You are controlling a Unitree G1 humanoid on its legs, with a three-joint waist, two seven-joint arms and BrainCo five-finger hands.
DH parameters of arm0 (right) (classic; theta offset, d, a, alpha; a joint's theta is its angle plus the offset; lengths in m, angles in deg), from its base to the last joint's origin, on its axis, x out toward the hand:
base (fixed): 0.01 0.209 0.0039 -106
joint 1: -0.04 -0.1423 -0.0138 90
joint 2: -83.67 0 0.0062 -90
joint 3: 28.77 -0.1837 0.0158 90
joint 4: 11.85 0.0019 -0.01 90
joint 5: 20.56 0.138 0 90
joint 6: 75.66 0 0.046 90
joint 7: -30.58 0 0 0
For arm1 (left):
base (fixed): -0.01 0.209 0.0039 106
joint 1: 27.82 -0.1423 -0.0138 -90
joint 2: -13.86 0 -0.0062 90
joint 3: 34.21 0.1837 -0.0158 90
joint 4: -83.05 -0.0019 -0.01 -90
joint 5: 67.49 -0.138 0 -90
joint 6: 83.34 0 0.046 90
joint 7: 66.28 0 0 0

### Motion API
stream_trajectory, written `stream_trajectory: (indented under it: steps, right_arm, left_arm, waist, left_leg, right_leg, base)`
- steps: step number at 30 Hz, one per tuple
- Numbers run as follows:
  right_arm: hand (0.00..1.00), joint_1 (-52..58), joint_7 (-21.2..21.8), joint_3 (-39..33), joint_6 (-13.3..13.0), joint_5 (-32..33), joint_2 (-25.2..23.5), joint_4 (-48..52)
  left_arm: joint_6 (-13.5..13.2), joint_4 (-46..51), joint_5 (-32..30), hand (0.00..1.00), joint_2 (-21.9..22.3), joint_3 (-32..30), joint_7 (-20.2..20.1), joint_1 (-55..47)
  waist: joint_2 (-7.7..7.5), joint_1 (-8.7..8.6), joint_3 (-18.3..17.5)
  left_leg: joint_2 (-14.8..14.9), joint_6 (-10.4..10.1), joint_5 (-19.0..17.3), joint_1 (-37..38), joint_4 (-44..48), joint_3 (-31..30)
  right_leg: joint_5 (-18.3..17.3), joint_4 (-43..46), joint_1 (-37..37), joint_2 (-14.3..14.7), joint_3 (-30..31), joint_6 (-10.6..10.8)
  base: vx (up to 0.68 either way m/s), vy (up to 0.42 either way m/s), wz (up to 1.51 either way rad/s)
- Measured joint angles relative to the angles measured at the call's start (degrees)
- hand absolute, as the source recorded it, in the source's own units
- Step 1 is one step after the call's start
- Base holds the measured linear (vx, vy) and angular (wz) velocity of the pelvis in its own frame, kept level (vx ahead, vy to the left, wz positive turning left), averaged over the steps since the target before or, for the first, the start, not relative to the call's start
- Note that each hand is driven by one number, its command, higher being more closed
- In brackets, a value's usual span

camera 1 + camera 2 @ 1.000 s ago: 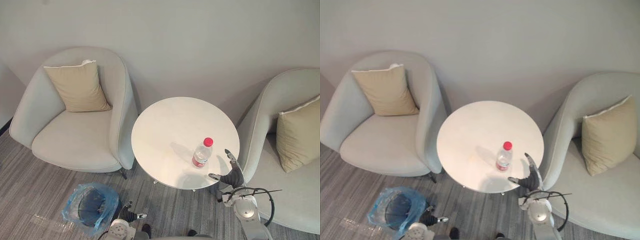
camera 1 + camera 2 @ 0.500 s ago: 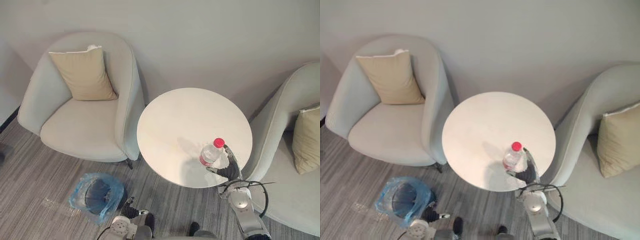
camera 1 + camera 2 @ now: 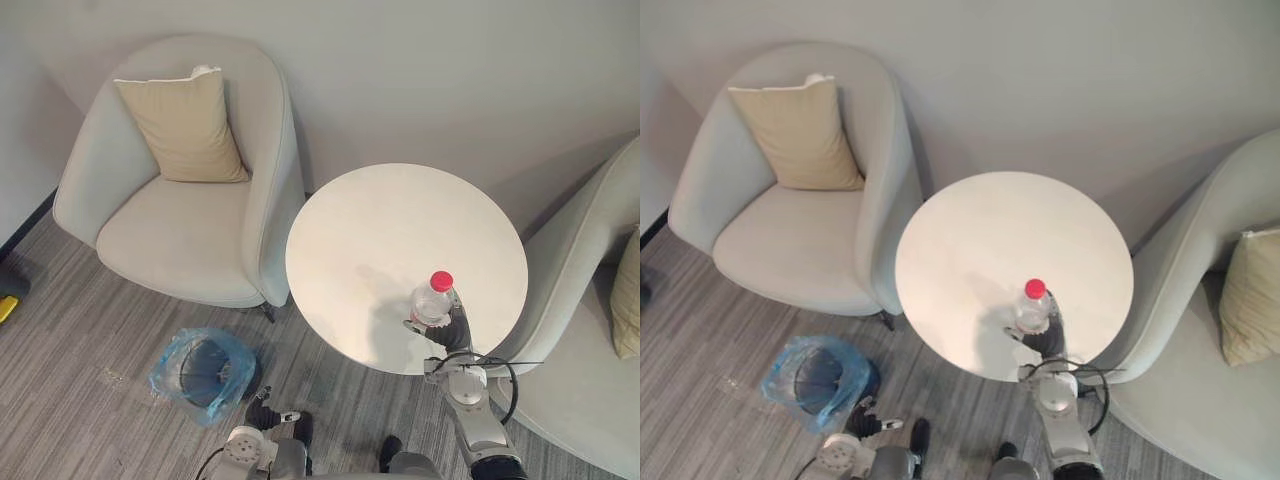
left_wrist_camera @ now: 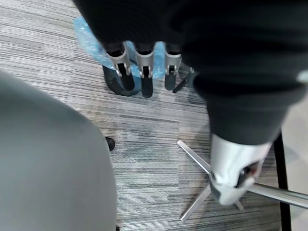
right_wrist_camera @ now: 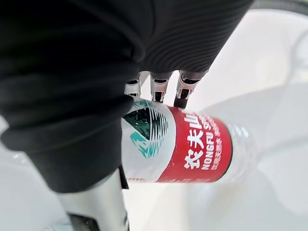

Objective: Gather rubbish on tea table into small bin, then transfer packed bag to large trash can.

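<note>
Right wrist view — right hand (image 5: 158,89) curled round bottle (image 5: 187,144).

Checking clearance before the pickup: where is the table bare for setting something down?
The table is bare from its far rim, by the wall, across to the left armchair side. Crowded only at the near right edge, where the right hand grips the bottle.

A pale grey armchair (image 3: 190,230) fills the upper left of the frame, a tan cushion (image 3: 185,125) propped against its back. At the right edge a second grey armchair (image 3: 575,290) is cut off, a matching cushion (image 3: 628,305) just showing on it. Striped grey carpet (image 3: 80,400) covers the lower left, a plain grey wall (image 3: 430,70) the top. A small yellow object (image 3: 5,308) lies at the far left edge.
</note>
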Motion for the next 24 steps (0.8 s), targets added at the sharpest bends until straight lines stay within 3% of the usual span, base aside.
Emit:
stream_trajectory:
  steps: [13, 24]
  right_arm:
    - [1.00, -1.8, -2.0, -0.8, 0.8, 2.1, 0.0, 0.3]
    - [1.00, 3.4, 1.7, -0.6, -0.3, 2.1, 0.0, 9.7]
  left_arm:
    - [0.0, 0.4, 0.0, 0.00, 0.2, -0.1, 0.0, 0.0]
    - [0.1, -0.2, -0.8, 0.00, 0.0, 0.0, -0.1, 0.0]
  waist:
    - [-0.03, 0.46, 0.0]
    - [-0.47, -0.28, -0.5]
  left_leg:
    - [-1.0, 0.0, 0.0, -0.7, 0.7, -1.3]
    - [-0.5, 0.0, 0.0, 0.5, 0.6, 0.1]
  right_leg:
    - [-0.4, -0.2, 0.8, -0.9, -1.8, 0.6]
    - [2.1, -3.8, 2.4, 0.0, 0.2, 0.5]
  base:
    - [0.01, 0.013, 0.08]
    - [-0.02, 0.015, -0.10]
